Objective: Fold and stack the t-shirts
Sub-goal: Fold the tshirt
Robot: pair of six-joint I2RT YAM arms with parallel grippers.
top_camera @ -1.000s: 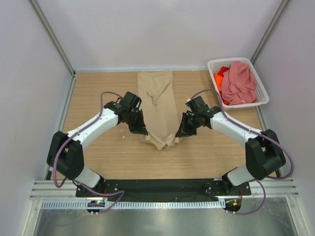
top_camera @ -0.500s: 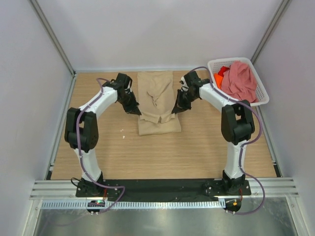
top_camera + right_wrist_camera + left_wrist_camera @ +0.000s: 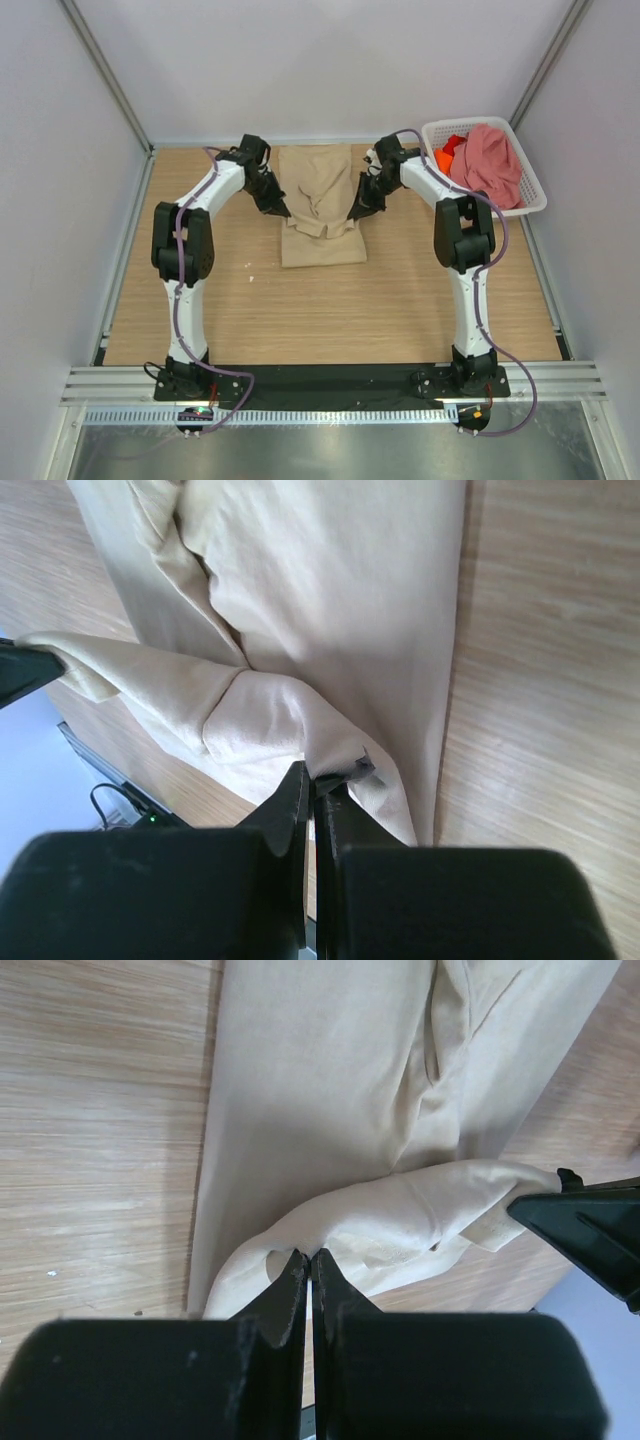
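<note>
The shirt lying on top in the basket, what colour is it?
The shirt is dusty pink, best seen in the top external view.

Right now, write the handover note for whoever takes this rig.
Left gripper: shut on the beige shirt, at the near-hem corner on its side.
Right gripper: shut on the same hem's other corner.
Beige shirt: a narrow strip in the middle of the table, near end lifted and doubled back over itself.
Pink shirt, orange shirt and red shirt: bunched in the white basket, far right.
Done: sides folded in.
Left: lay the hem down, release, then fold the other three and stack.
</note>
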